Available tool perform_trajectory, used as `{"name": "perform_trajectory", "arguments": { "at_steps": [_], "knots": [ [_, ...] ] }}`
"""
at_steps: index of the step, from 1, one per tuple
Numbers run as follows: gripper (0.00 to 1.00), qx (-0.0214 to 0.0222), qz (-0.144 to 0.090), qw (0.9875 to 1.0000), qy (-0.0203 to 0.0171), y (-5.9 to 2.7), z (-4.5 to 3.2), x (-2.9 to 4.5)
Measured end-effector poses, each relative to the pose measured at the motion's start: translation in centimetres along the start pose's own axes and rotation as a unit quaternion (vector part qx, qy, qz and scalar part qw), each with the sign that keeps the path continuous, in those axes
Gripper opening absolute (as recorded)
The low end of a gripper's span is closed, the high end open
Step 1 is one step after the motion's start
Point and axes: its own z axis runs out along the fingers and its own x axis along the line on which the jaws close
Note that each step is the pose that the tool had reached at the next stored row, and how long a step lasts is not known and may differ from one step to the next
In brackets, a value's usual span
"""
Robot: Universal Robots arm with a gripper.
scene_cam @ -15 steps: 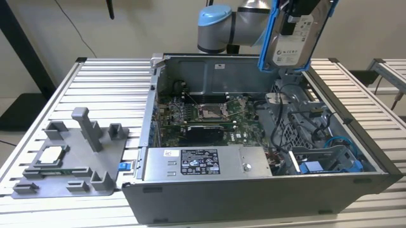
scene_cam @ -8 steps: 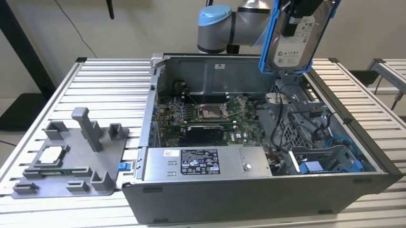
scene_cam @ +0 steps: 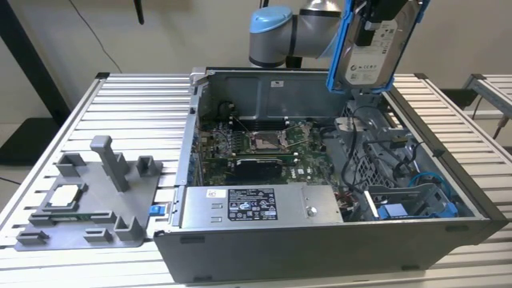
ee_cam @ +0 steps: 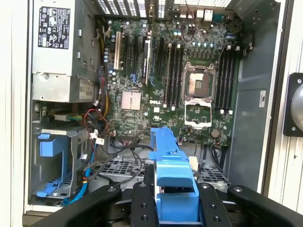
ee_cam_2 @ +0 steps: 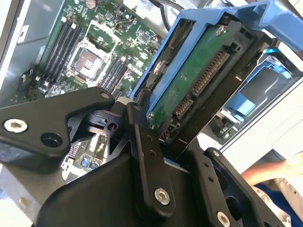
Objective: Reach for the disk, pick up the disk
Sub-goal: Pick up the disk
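Gripper (ee_cam: 173,208) clamps disk (scene_cam: 375,51); second wrist view bares its circuit board (ee_cam_2: 194,80).

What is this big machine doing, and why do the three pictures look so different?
It is a robot arm, grey with pale blue joints. At its end is a black hand with fingers that pinch things. One picture comes from a camera standing off to the side. The other two come from cameras riding on the arm near its wrist, so they look down past the hand.

On the ribbed metal table lies an open computer case. Inside you can see the green circuit board. At the exterior view's left sits a grey plastic holder.

The hand is shut on the disk, a silver metal box in a bright blue frame. In the exterior view it hangs in the air above the case, so it has already been picked up.
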Motion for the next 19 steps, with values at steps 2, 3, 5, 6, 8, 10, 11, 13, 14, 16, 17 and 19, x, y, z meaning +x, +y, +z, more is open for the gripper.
{"name": "perform_trajectory", "arguments": {
  "at_steps": [2,3,5,6,8,10,11,13,14,16,17,19],
  "knots": [
    [0.00,0.0000,0.000,1.0000,0.0000,0.00,0.00,0.03],
    [0.00,0.0000,0.000,1.0000,0.0000,0.00,0.00,0.10],
    [0.00,0.0000,0.000,1.0000,0.0000,0.01,0.02,0.42],
    [0.00,0.0000,0.000,1.0000,0.0000,0.03,0.03,0.64],
    [0.00,0.0000,0.001,1.0000,-0.0001,0.06,0.04,1.23],
    [0.00,0.0000,0.001,1.0000,0.0000,0.09,0.05,1.88],
    [0.00,-0.0001,0.001,1.0000,0.0000,0.10,0.05,2.21],
    [0.00,-0.0001,0.002,1.0000,0.0000,0.13,0.05,2.85],
    [0.00,-0.0001,0.002,1.0000,0.0000,0.15,0.06,3.18],
    [0.00,-0.0001,0.003,1.0000,0.0000,0.18,0.07,3.84],
    [0.00,-0.0001,0.003,1.0000,0.0000,0.20,0.07,4.20],
    [0.00,-0.0001,0.004,1.0000,0.0000,0.23,0.08,4.88]
  ]
}}
